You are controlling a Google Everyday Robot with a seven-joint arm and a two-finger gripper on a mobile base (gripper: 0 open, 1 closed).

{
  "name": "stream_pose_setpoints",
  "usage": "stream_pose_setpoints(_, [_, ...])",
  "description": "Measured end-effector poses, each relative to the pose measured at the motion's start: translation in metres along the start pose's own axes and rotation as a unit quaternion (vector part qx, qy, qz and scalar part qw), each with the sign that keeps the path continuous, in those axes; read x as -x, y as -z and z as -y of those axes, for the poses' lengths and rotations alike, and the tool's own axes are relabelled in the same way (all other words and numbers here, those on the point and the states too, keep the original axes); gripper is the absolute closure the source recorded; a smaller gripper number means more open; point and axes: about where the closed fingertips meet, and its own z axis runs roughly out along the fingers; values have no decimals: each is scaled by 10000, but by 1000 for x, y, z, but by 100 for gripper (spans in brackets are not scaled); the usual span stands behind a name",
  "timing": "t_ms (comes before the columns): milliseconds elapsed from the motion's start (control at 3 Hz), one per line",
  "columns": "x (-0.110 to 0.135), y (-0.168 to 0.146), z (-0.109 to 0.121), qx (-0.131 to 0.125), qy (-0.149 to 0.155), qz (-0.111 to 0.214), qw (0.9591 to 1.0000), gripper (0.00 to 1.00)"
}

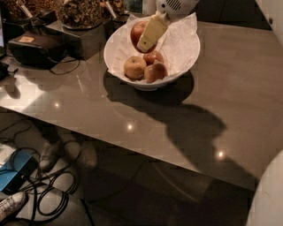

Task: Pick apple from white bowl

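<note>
The white bowl (pixel 182 61), lined with crumpled white paper, stands on the grey table at the back centre. My gripper (pixel 145 37) reaches down from the top edge and is shut on the deep red apple (pixel 137 30), holding it just above the other fruit, over the bowl's back half. One pale finger (pixel 153 31) lies across the apple's right side; the other finger is hidden behind it. A yellow-tan apple (pixel 135 67), a reddish-brown apple (pixel 155 72) and part of a blushed apple (pixel 153 56) lie in the bowl.
Dark containers of granola-like food (pixel 80 12) and a black device (pixel 36 45) stand at the back left. The table's front edge (pixel 132 141) runs diagonally. Cables (pixel 48 194), a blue box (pixel 12 178) and a shoe (pixel 11 205) lie on the floor. My white body (pixel 267 198) just shows at the lower right edge.
</note>
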Motion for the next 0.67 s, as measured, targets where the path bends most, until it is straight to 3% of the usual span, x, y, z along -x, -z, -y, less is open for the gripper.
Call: stream_pose_setpoints(667, [29,48,-61,147,978,134,9950,100])
